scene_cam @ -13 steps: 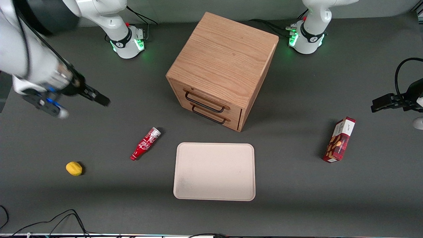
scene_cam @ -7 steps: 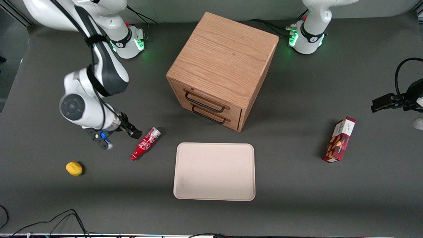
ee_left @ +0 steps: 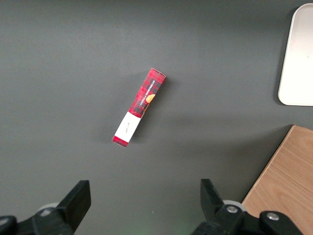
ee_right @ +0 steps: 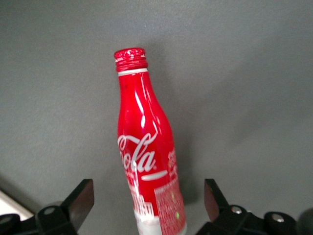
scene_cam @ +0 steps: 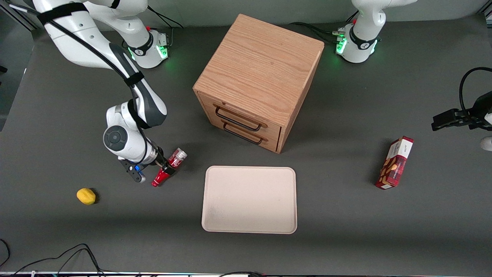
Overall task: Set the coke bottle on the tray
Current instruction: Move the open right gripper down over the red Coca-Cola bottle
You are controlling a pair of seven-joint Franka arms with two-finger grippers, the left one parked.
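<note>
Fingers of the hand stand spread wide, one on each side of the coke bottle, which lies flat on the bench with bare surface showing between it and each finger. Just beside the bottle, toward the parked arm's end, sits the tray, not touching it. A yellow fruit rests toward the working arm's end, nearer the front edge, with open dark surface around it.
</note>
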